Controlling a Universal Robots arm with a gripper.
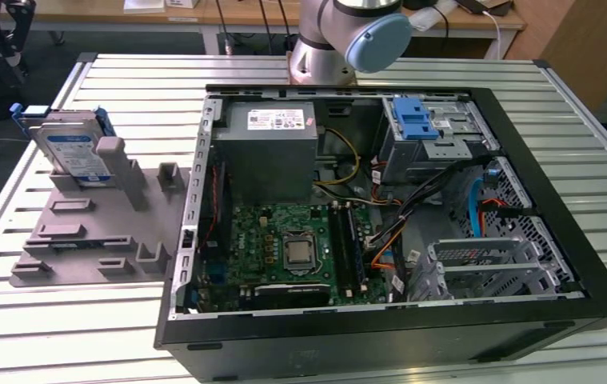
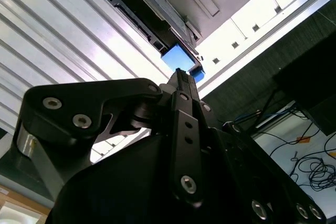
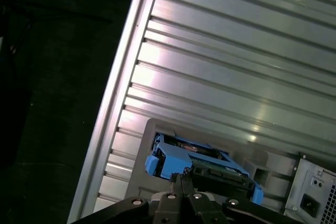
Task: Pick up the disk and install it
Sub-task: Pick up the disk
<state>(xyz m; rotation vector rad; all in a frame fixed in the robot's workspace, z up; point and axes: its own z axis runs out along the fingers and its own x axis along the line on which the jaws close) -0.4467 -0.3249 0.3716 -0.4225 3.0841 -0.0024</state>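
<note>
My fingers (image 2: pixel 181 90) are together, holding nothing. The disk (image 1: pixel 73 152) stands upright: rigid, probably heavy, shock-sensitive; grip across its blue-framed edges.

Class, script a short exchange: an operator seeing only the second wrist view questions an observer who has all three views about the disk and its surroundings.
Operator: My gripper points at a blue-framed disk. How does it stand?
Observer: In the exterior view it stands upright in a grey holder on the slatted table.
Operator: What lies beside it?
Observer: An open computer case, at the exterior view's right of the holder.
Operator: Where would a drive go?
Observer: A grey drive cage sits inside, at the case's near right corner in the exterior view.
</note>
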